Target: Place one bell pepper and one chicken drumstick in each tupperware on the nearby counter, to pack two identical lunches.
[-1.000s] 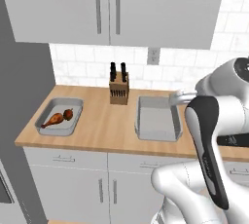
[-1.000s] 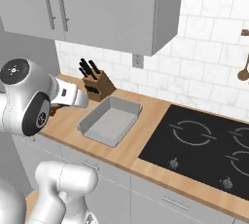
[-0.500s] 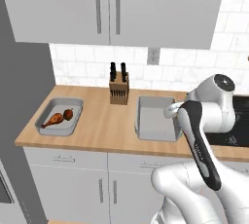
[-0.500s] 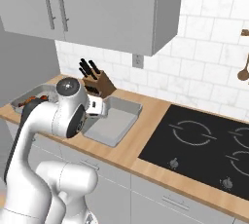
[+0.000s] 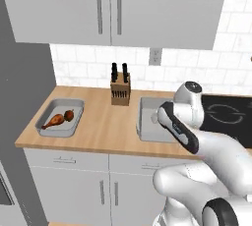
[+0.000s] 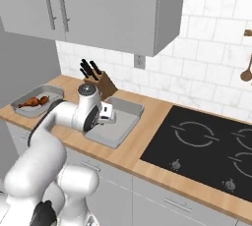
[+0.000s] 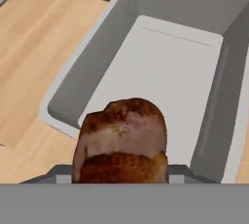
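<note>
My jaws grip a browned chicken drumstick (image 7: 121,140), held over the empty tupperware (image 7: 165,57) so it can drop inside. The tub's floor lies at twelve o'clock of the meat; the other tupperware (image 5: 47,130) already holds one.

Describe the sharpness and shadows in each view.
Hand view: the browned chicken drumstick looms large and soft-edged, and the light-grey rectangular tub is evenly lit, its walls darker. Left base view: flat, glare-free light on the light-brown wooden counter. Right base view: the black stovetop shows no reflections.
</note>
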You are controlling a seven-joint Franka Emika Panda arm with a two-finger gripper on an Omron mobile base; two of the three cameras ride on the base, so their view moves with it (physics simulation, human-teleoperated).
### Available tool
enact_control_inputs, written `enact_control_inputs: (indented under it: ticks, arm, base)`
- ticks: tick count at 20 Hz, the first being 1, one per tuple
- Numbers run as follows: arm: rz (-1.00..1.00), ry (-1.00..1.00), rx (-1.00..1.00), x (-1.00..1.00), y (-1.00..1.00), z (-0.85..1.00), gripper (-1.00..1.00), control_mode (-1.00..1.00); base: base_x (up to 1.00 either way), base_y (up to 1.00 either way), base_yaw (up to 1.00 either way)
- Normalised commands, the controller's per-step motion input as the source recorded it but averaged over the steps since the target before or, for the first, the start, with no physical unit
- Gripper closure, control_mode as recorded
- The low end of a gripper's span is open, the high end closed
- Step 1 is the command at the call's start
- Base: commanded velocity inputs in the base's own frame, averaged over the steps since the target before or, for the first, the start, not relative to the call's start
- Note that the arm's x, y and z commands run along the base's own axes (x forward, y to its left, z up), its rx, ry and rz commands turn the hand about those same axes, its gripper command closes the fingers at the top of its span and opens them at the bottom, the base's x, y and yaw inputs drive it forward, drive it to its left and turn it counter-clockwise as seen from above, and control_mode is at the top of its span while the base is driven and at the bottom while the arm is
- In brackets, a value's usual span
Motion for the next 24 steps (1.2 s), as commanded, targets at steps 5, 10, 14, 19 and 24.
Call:
enact_control_inputs:
  ticks: [5,10,14,19,24]
  arm:
    - [0.0,0.1,0.0,0.93,0.0,-0.51,1.0,-1.0]
    - [0.0,0.01,0.0,0.72,0.0,-0.47,1.0,-1.0]
    - [0.0,0.01,0.0,0.47,0.0,-0.58,1.0,-1.0]
    - [0.0,0.03,0.0,0.27,0.0,-0.5,1.0,-1.0]
    - [0.0,0.09,0.0,0.16,0.0,-0.36,1.0,-1.0]
  base:
    - [0.0,0.0,0.0]
    - [0.0,0.0,0.0]
    - [0.0,0.0,0.0]
    - [0.0,0.0,0.0]
    - [0.0,0.0,0.0]
